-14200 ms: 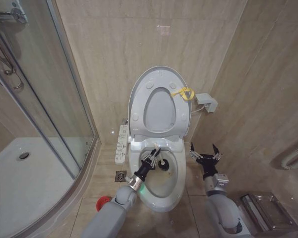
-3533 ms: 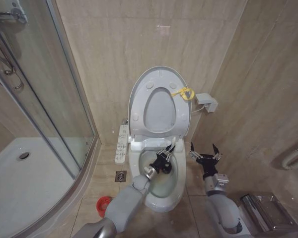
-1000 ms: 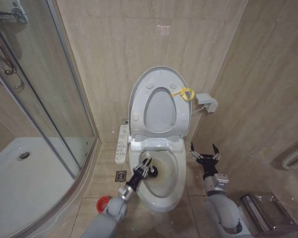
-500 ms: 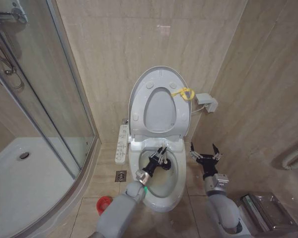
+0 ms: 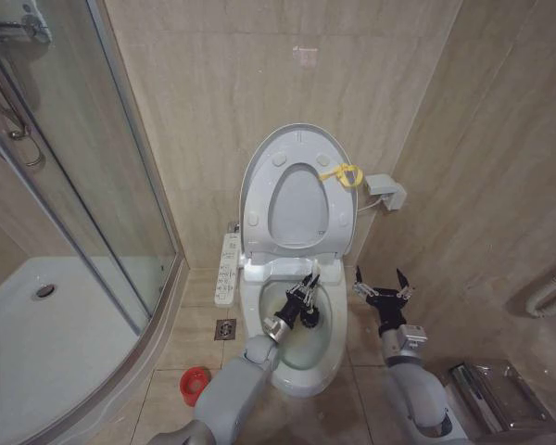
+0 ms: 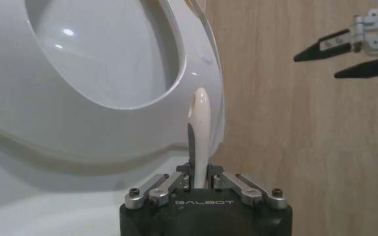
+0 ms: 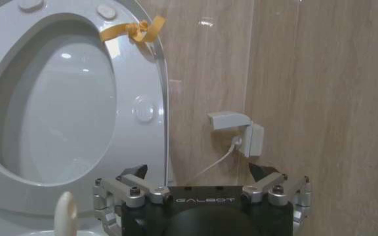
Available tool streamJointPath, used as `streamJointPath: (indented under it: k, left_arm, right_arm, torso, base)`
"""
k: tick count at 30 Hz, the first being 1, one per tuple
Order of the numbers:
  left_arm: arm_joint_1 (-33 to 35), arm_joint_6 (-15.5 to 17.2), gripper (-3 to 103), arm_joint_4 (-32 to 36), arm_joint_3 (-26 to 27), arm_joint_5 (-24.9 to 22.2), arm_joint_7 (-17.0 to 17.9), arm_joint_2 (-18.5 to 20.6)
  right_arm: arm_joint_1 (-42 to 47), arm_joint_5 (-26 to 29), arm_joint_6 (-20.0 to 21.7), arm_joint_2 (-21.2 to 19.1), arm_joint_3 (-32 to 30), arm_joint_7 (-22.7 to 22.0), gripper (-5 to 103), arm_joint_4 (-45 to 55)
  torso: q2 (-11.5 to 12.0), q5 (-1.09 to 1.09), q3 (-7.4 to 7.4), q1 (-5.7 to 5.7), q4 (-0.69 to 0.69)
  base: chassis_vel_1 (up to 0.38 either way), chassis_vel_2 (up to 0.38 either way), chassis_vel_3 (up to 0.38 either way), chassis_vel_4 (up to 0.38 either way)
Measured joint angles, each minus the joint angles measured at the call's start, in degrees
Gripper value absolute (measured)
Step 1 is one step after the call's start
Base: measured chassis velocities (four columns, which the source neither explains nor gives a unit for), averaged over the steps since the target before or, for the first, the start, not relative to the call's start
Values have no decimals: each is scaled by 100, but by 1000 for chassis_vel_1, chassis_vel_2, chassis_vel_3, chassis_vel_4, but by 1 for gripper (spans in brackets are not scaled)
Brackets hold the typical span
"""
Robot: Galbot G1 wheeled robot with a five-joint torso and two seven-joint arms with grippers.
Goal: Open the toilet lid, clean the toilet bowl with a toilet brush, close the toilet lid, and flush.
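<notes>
The toilet lid (image 5: 301,144) stands upright against the wall, a yellow loop (image 5: 343,173) tied at its edge, and the seat ring (image 5: 256,199) is raised in front of it. Below lies the stained toilet bowl (image 5: 308,350). My left gripper (image 5: 304,295) reaches into the bowl just right of its middle, shut on the toilet brush's white handle (image 6: 199,115); its black head (image 5: 309,318) sits against the bowl's inside. My right gripper (image 5: 382,284) hovers open just right of the bowl. In the right wrist view the gripper (image 7: 199,174) faces the lid (image 7: 57,108) and loop (image 7: 133,30).
A red holder cup (image 5: 195,382) sits on the floor left of the toilet, near a floor drain (image 5: 225,327). A control panel (image 5: 227,269) flanks the seat. A glass shower wall (image 5: 93,185) stands left, a wall outlet (image 5: 386,192) right, a metal box (image 5: 491,394) bottom right.
Over the last second my left gripper has moved the brush a short way right within the bowl's middle. The right arm has stayed still.
</notes>
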State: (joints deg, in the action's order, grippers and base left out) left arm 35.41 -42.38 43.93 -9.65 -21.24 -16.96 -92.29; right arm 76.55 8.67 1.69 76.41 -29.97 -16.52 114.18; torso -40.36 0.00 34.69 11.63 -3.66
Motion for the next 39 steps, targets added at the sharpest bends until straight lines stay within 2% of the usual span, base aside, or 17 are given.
streamJointPath:
  k: [8, 18, 23, 29, 39]
  left_arm:
    - [-223, 13, 15, -17, -4, -59, 14, 7]
    - [-49, 27, 15, -26, -71, -33, 30, 13]
    - [-74, 179, 15, 246, -137, -75, 192, 14]
    - [62, 186, 15, 186, -233, -62, 203, 15]
    - [-72, 230, 15, 287, -244, -69, 266, 15]
  right_arm:
    - [0, 0, 0, 0, 0, 0, 100, 0]
    - [0, 0, 0, 0, 0, 0, 100, 0]
    - [0, 0, 0, 0, 0, 0, 100, 0]
    - [0, 0, 0, 0, 0, 0, 100, 0]
    - [0, 0, 0, 0, 0, 0, 100, 0]
  torso:
    - [-1, 0, 0, 0, -2]
    - [-1, 0, 0, 0, -1]
    - [-1, 0, 0, 0, -2]
    - [-1, 0, 0, 0, 0]
    - [-1, 0, 0, 0, -2]
  base:
    - [0, 0, 0, 0]
    - [0, 0, 0, 0]
    - [0, 0, 0, 0]
    - [0, 0, 0, 0]
    - [0, 0, 0, 0]
